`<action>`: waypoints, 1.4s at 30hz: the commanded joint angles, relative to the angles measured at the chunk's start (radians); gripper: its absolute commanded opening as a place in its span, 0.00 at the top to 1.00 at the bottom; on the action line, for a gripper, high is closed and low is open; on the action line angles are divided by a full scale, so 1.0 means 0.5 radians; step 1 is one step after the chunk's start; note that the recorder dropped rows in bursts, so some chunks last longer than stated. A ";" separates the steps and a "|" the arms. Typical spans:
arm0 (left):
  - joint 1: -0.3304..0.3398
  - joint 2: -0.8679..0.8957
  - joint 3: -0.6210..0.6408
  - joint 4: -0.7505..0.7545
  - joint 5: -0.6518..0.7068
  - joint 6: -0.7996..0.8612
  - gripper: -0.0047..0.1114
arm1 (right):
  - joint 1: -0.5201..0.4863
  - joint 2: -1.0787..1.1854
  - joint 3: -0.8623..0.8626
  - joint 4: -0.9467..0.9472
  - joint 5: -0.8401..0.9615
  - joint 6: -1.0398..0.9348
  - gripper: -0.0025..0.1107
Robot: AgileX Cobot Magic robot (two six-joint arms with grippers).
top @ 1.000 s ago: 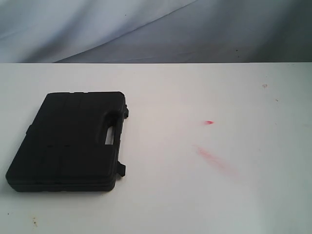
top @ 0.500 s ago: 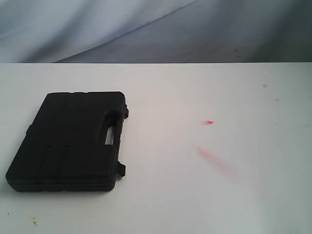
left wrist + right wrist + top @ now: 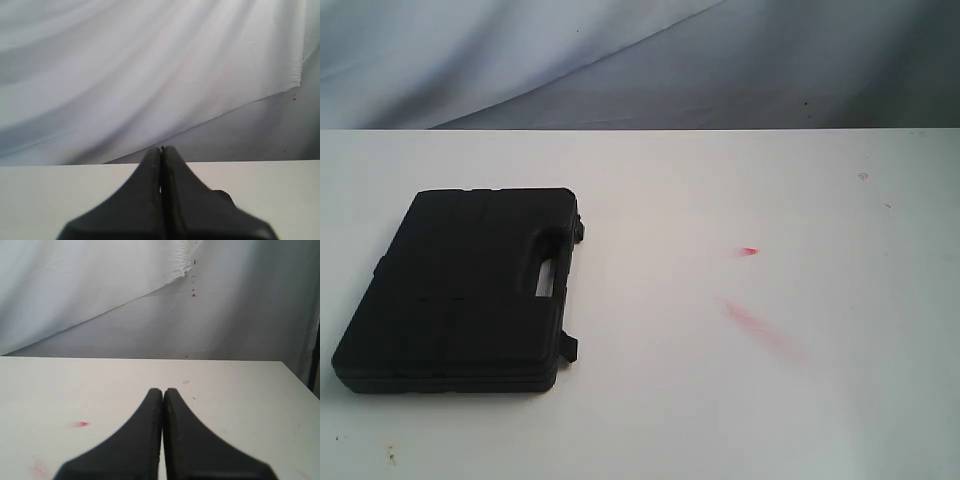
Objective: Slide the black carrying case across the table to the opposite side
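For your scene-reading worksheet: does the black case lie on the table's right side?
No, the black case lies flat on the left side of the table.

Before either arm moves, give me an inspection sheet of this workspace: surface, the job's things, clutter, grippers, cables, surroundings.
Surface: white table, bare across most of its width, marked by red smears and a few dark specks.
Job's things: black carrying case lies flat and closed on the left of the exterior view, handle side toward the table's middle; nothing touches it.
Clutter: nothing seen.
Grippers: left gripper shut and empty; right gripper shut and empty; both are above the table, and neither shows in the exterior view.
Cables: nothing seen.
Surroundings: draped cloth backdrop behind the table's far edge.
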 commanded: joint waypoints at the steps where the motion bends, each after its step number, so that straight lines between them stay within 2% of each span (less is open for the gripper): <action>1: -0.012 0.299 -0.126 -0.008 0.038 0.080 0.96 | -0.013 -0.011 0.005 0.006 -0.022 0.001 0.98; 4: -0.012 0.704 -0.303 -0.008 0.036 0.084 0.96 | -0.013 -0.011 0.005 0.006 -0.022 0.001 0.98; 7: -0.012 1.201 -0.585 -0.031 0.121 0.084 0.96 | -0.013 -0.011 0.005 0.006 -0.022 0.001 0.98; 11: -0.012 1.638 -0.835 -0.067 0.203 0.073 0.96 | -0.013 -0.011 0.005 0.006 -0.022 0.001 0.98; 18: -0.026 2.107 -0.932 -0.229 0.139 0.068 0.96 | -0.013 -0.011 0.005 0.006 -0.022 0.001 0.98; 20: -0.076 2.159 -0.932 -0.225 0.080 0.068 0.96 | -0.013 -0.011 0.005 0.006 -0.022 0.001 0.98; 22: -0.191 2.244 -0.956 -0.166 -0.017 0.042 0.96 | -0.013 -0.011 0.005 0.006 -0.022 0.001 0.98; 23: -0.266 2.321 -1.032 0.000 0.021 -0.053 0.96 | -0.013 -0.011 0.005 0.006 -0.022 0.001 0.98; 26: -0.358 2.462 -1.237 0.410 0.309 -0.366 0.96 | -0.013 -0.011 0.005 0.006 -0.022 0.001 0.98; 29: -0.428 2.607 -1.467 0.630 0.611 -0.468 0.96 | -0.013 -0.011 0.005 0.006 -0.022 0.001 0.98; 36: -0.441 2.935 -1.884 0.599 1.245 -0.430 0.96 | -0.013 -0.011 0.005 0.006 -0.022 0.001 0.98; 42: -0.441 3.209 -2.031 0.343 1.286 -0.403 0.96 | -0.013 -0.011 0.005 0.006 -0.022 0.001 0.98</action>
